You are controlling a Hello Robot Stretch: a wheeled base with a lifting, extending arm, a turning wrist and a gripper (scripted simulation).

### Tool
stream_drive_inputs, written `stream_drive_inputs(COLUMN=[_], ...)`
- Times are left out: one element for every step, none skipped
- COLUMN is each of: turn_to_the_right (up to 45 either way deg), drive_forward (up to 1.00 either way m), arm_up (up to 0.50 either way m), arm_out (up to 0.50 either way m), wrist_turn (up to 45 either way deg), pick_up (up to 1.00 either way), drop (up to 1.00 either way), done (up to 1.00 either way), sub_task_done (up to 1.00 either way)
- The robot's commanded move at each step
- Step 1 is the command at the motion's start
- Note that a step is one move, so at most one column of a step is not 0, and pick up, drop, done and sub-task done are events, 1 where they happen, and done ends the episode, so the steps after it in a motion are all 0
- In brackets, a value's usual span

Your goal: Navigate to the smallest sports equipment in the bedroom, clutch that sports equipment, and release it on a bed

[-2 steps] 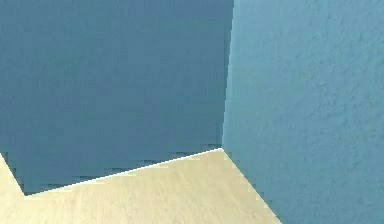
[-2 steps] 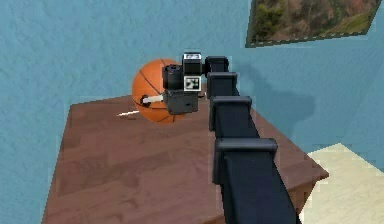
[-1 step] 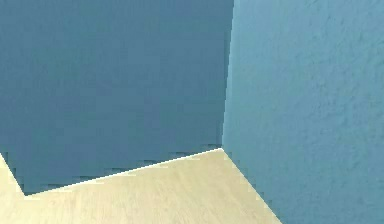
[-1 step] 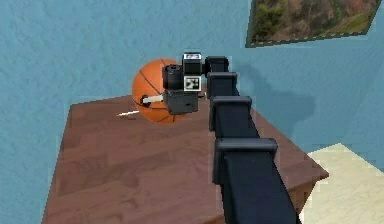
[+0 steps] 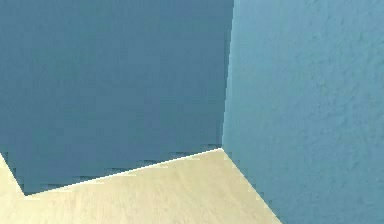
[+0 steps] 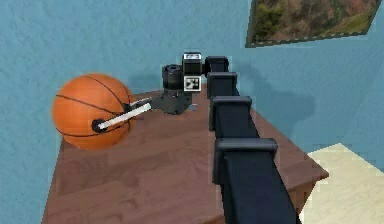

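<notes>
You have the basketball (image 6: 90, 108) on the arm side view's left, resting on a wooden table (image 6: 150, 185) against the wall. The arm (image 6: 240, 150) reaches across the table right of the basketball, and the gripper (image 6: 108, 121) sits at the basketball's right side, with one pale thin finger (image 6: 128, 114) lying across the ball's front. You cannot tell how the fingers are set, nor whether the gripper holds anything.

The walls (image 5: 110, 80) are flat blue with a fine grain and meet in a corner in the forward view, above a pale wood-look floor (image 5: 150, 195). A framed picture (image 6: 310, 20) hangs up and right of the basketball.

The table is dark brown with visible grain. The arm is a black, boxy, stepped bar. The basketball is round and orange with dark seams. Two white marker squares (image 6: 192, 62) stand right of it.
</notes>
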Motion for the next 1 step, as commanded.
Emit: stream_drive_inputs(turn_to_the_right=[0.0], drive_forward=[0.0], arm_up=[0.0], arm_out=[0.0], wrist_turn=[-45.0], pick_up=[0.0], drop=[0.0], done=[0.0], sub_task_done=[0.0])
